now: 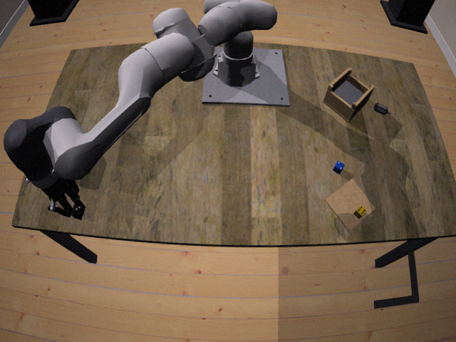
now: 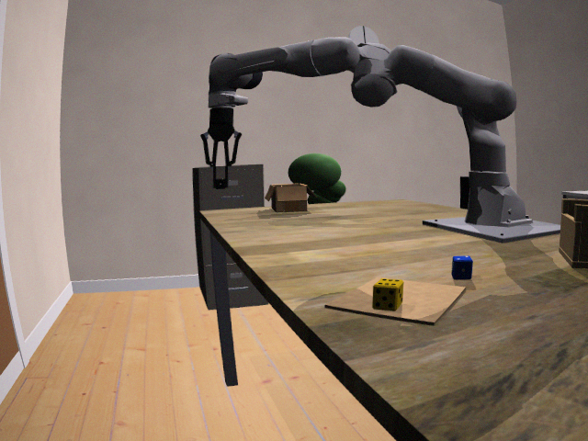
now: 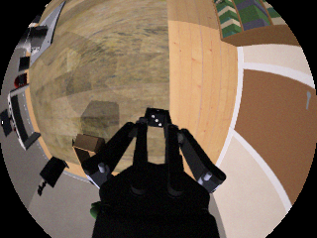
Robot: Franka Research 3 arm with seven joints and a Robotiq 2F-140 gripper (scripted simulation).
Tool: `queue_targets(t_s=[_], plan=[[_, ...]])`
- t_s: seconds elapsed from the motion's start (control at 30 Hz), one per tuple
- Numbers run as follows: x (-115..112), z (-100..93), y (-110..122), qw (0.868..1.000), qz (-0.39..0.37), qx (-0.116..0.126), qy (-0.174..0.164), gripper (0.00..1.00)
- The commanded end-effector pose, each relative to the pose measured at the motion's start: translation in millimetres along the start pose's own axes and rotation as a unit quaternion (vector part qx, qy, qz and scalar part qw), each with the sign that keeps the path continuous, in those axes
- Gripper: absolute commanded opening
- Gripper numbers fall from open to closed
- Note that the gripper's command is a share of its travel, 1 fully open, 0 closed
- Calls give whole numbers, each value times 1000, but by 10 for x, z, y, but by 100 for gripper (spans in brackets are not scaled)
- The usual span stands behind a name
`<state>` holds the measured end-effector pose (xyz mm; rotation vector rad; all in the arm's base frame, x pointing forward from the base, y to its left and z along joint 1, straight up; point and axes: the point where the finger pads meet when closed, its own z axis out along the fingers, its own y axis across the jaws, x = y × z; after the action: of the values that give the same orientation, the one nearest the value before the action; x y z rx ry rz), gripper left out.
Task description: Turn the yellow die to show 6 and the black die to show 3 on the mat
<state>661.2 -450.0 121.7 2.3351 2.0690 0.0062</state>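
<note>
My gripper (image 1: 76, 210) (image 2: 220, 184) (image 3: 157, 114) is shut on the black die (image 1: 78, 208) (image 2: 220, 182) (image 3: 157, 118) and holds it in the air above the table's front left corner. Three pips in a diagonal show on the die's upper face in the wrist view. The yellow die (image 1: 360, 211) (image 2: 387, 295) sits flat on the mat (image 1: 342, 199) (image 2: 427, 303), near one corner, with 6 on top. The blue die (image 1: 338, 167) (image 2: 461, 267) sits flat on the table beside the mat; its top seems to show 2.
An open wooden box (image 1: 337, 101) (image 2: 570, 237) stands at the back right, with a small dark object (image 1: 380, 108) beside it. A cardboard box (image 2: 289, 197) (image 3: 89, 143) stands on the left part of the table (image 1: 206, 191). The front table edge is close to the gripper.
</note>
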Motion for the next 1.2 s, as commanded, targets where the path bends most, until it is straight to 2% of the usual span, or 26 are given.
queue_targets(t_s=[0.0,0.47,0.57,0.67,0.97,1.03,1.17], plan=[[13,11,-74,1000,8,12,5,24],[36,6,-64,1000,0,12,5,24],[126,0,-25,999,-33,11,7,24],[317,-12,51,995,-100,9,10,24],[584,-25,145,981,-191,6,13,24],[584,-25,145,981,-191,6,13,24],[740,-30,193,970,-242,5,15,24]])
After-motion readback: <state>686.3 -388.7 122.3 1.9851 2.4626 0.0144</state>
